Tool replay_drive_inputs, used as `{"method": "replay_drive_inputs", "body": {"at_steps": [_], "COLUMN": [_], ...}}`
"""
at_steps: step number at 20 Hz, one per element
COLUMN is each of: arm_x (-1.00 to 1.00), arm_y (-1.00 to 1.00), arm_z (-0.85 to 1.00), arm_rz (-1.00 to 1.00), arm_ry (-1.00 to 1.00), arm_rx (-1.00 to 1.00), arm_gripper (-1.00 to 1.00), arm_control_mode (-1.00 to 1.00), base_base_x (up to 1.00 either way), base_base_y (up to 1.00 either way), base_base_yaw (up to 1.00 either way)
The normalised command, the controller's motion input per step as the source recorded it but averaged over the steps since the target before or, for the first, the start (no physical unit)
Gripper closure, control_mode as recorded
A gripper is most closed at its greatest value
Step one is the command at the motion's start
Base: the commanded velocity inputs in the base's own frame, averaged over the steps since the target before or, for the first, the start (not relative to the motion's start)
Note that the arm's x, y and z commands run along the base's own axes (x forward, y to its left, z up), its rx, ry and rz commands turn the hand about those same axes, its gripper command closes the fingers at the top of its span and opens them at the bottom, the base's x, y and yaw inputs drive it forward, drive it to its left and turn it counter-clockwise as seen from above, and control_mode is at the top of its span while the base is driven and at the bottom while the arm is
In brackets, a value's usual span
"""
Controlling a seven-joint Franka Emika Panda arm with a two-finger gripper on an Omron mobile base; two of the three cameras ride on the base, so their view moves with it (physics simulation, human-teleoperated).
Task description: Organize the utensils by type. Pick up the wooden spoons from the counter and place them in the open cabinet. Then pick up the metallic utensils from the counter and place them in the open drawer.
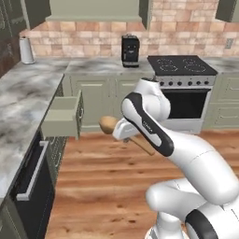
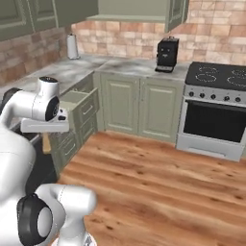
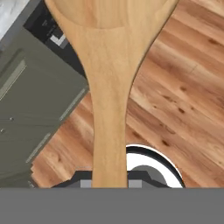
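Right, the left base view: the white arm is folded over the plank floor with the large light-tan wooden spoon [image 1: 112, 125] carried in the air, its oval bowl poking out to the left of the wrist and its handle slanting down to the right behind the forearm. The pincer itself is tucked behind the wrist here, so this angle doesn't settle the grip. Beside it, the shallow sage-green drawer [image 1: 63, 117] stands pulled out from the base units, and from here I can't make out anything lying in it. The grey-white marble tabletop [image 1: 23, 100] runs along the left; no cutlery can be picked out on the stretch that shows.

Over to the right base view: the same drawer [image 2: 77, 100] is open under the tabletop [image 2: 72, 69], and a short length of the spoon's handle [image 2: 46, 142] hangs below the hand. High up, the sage-green wall cabinet [image 2: 139, 9] shows the underside of its shelf with a door [image 2: 177, 13] swung open at its right; the spoon is well apart from it.

Now the hand view: the spoon [image 3: 109, 87] runs straight up the middle, and the pincer [image 3: 110, 180] is clamped narrowly on its handle at the bottom.

My read: this is an early leg of the job. One wooden spoon is lifted but not yet shelved; where the second spoon and the metal pieces lie, I cannot tell.
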Motion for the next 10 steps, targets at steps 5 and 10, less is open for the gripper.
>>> {"method": "replay_drive_inputs", "body": {"at_steps": [5, 10], "arm_x": [0.0, 0.0], "arm_y": [0.0, 0.0], "arm_z": [0.0, 0.0], "arm_rz": [0.0, 0.0], "arm_ry": [0.0, 0.0], "arm_rx": [0.0, 0.0], "arm_gripper": [1.0, 1.0], "arm_control_mode": [1.0, 1.0], "base_base_x": [0.64, 0.61], "base_base_y": [-0.21, -0.39], "base_base_yaw": [-0.18, -0.12]}}
